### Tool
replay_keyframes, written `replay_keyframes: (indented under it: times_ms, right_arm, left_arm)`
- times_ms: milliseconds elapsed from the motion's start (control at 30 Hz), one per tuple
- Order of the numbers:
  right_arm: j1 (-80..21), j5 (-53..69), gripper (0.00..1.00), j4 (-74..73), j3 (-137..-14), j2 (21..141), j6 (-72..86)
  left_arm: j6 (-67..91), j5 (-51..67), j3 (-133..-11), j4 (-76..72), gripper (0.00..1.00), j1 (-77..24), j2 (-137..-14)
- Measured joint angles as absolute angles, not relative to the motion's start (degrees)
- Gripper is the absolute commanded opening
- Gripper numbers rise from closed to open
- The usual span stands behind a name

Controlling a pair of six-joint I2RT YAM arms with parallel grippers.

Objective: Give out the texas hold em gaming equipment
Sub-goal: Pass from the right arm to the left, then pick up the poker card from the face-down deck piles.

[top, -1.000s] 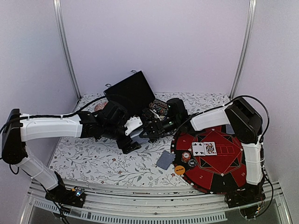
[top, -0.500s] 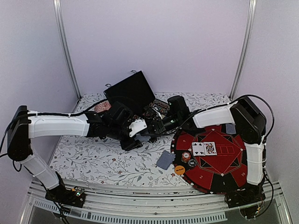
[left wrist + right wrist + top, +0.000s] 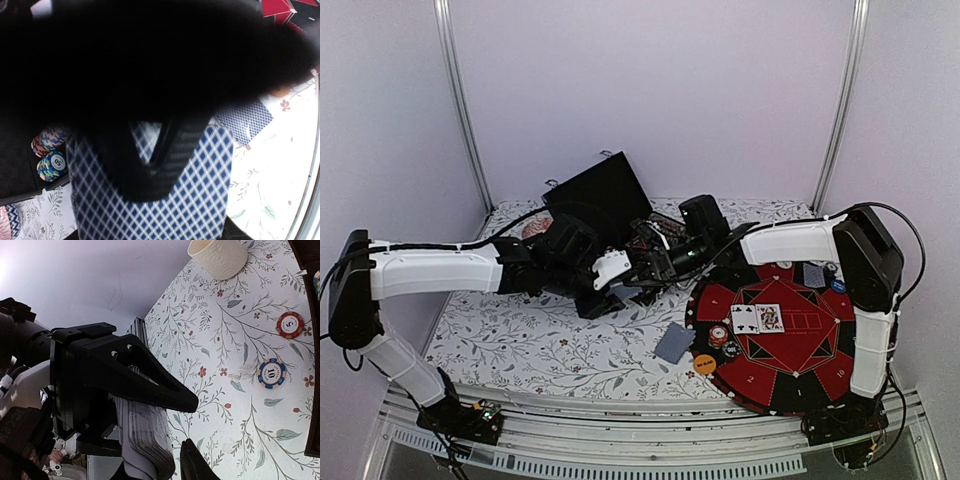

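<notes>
Between the two wrists, the deck of cards (image 3: pixel 142 440) with blue-diamond backs, edge-on in the right wrist view, clamped in the left gripper (image 3: pixel 618 287) above the floral cloth (image 3: pixel 520 340), just in front of the open black case (image 3: pixel 605 195). Nose to nose with it, the right gripper (image 3: pixel 645 272), one dark fingertip (image 3: pixel 191 462) just beside the deck's edge; width of that pincer impossible to tell. From the left edge, the left arm stretched low and nearly straight to the table's middle; opposite, the right arm bent at the elbow over the round red-and-black mat (image 3: pixel 800 385), forearm reaching leftward. On the mat, two face-up cards (image 3: pixel 758 318) and a short chip stack (image 3: pixel 719 335); at its left rim an orange button disc (image 3: pixel 704 364) and one face-down card (image 3: pixel 674 343). Under the right wrist camera, a red chip (image 3: pixel 290 325), a blue chip (image 3: pixel 271 373) and a cream cup (image 3: pixel 218 257) on the cloth. Wide stretch of floral cloth on the near left of the wrists; case close behind, mat close on the right.
</notes>
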State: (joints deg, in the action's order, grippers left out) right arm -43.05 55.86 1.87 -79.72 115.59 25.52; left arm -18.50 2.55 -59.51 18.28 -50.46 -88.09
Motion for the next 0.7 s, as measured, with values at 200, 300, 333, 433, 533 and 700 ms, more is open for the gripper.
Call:
replay_keyframes:
  times_ms: [200,300,333,433,533,700]
  right_arm:
    - [-42.7,53.6,0.32,-2.5,-80.0,114.6,22.8]
    - [-42.6,53.0,0.34,-4.0,-80.3,114.5,21.6]
    - [-42.6,53.0,0.34,-4.2,-80.3,114.5,21.5]
    - [-42.6,52.8,0.35,-5.4,-80.4,114.4,20.8]
    - [-42.6,52.5,0.35,-6.5,-80.7,113.9,20.1]
    - [-42.3,51.9,0.29,-8.0,-81.3,111.9,19.1]
  left_arm:
    - [-18.4,2.5,-59.1,18.3,0.48,-50.5,-88.0]
    - [-18.3,2.5,-59.0,18.3,0.48,-50.5,-88.0]
    - [-18.3,2.5,-59.0,18.3,0.48,-50.5,-88.0]
    - [-18.3,2.5,-58.8,18.3,0.48,-50.5,-88.0]
    - [-18.3,2.6,-58.8,18.3,0.48,-50.5,-88.0]
    - [-18.2,2.5,-58.8,18.3,0.48,-50.5,-88.0]
